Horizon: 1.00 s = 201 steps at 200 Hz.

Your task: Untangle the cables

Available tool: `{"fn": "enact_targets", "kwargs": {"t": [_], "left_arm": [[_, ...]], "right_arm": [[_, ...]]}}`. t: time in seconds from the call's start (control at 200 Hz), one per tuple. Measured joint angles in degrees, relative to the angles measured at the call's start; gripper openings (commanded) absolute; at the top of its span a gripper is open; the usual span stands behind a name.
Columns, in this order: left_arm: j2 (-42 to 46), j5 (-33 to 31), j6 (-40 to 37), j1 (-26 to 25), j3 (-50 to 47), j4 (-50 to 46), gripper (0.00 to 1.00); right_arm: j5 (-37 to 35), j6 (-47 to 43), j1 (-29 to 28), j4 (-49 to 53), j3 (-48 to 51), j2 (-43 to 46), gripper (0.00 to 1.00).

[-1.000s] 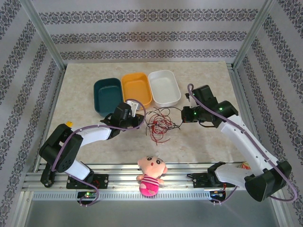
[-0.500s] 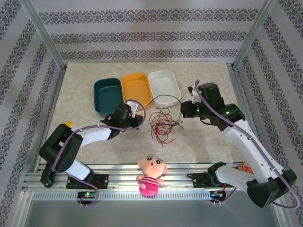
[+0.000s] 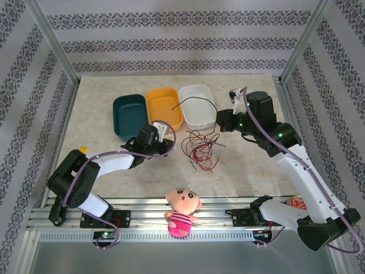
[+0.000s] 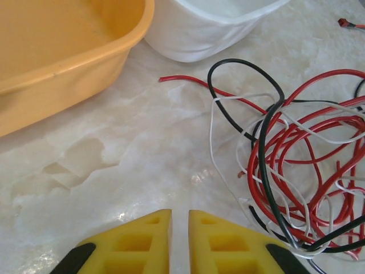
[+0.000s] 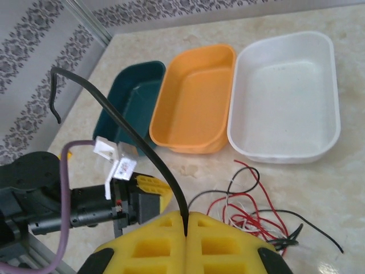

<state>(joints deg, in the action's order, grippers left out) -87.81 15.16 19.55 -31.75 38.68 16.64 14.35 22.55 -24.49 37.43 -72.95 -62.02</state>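
Note:
The cables [image 3: 199, 147] lie in a loose red, black and white tangle on the table, in front of the white bin. My right gripper [image 3: 221, 121] hangs above the tangle's right side. In its wrist view the right gripper [image 5: 186, 216] is shut on one black cable [image 5: 131, 128], which arcs up and left to a hooked free end. My left gripper [image 3: 170, 145] sits low at the tangle's left edge. In the left wrist view its yellow fingers [image 4: 142, 240] stand a narrow slit apart over bare table, with the tangle [image 4: 296, 165] just to the right.
A teal bin [image 3: 128, 114], an orange bin [image 3: 164, 107] and a white bin [image 3: 198, 105] stand in a row behind the tangle. A pink plush doll [image 3: 182, 211] sits on the front rail. Metal frame posts border the table.
My right gripper has risen and moved slightly toward the back of the table, lifting the black cable out over the white bin. The tangle has shifted slightly right. The left arm has stayed put.

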Motion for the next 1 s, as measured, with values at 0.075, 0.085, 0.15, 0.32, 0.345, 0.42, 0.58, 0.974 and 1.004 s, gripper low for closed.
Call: {"fn": "enact_targets", "kwargs": {"t": [0.075, 0.085, 0.15, 0.32, 0.345, 0.42, 0.58, 0.974, 1.004], "left_arm": [[0.11, 1.42, -0.52, 0.0, -0.11, 0.28, 0.39], [0.17, 1.73, -1.01, -0.02, -0.22, 0.39, 0.41], [1.09, 3.69, -1.68, -0.02, -1.22, 1.75, 0.49], [6.21, 8.41, -5.73, -0.63, -5.33, 8.46, 0.64], [6.64, 8.74, -6.1, -0.87, -5.35, 8.9, 0.67], [7.08, 9.9, -7.87, -1.62, -5.33, 10.95, 0.74], [5.64, 12.15, -9.97, -3.15, -5.33, 15.02, 0.91], [-8.81, 13.27, -12.41, -5.07, 2.19, 26.6, 0.92], [-9.64, 13.31, -12.52, -5.05, 3.17, 26.99, 0.89]], "right_arm": [[0.33, 0.02, 0.0, -0.87, -0.52, -0.02, 0.0], [0.33, 0.04, 0.0, -1.05, -0.59, -0.02, 0.0], [0.33, 0.09, 0.0, -1.51, -0.79, -0.07, 0.0], [0.26, 0.68, 0.0, -2.14, -0.83, -1.09, 0.0], [0.26, 0.72, 0.0, -2.16, -0.83, -1.25, 0.0], [0.07, 1.16, 0.0, -2.16, -0.83, -1.51, 0.0], [0.07, 1.36, 0.0, -2.67, -2.49, -1.51, 0.0], [0.59, 3.45, 0.0, -9.25, -3.17, -1.42, 0.0], [0.72, 3.56, 0.0, -9.68, -3.17, -1.4, 0.0]]}}
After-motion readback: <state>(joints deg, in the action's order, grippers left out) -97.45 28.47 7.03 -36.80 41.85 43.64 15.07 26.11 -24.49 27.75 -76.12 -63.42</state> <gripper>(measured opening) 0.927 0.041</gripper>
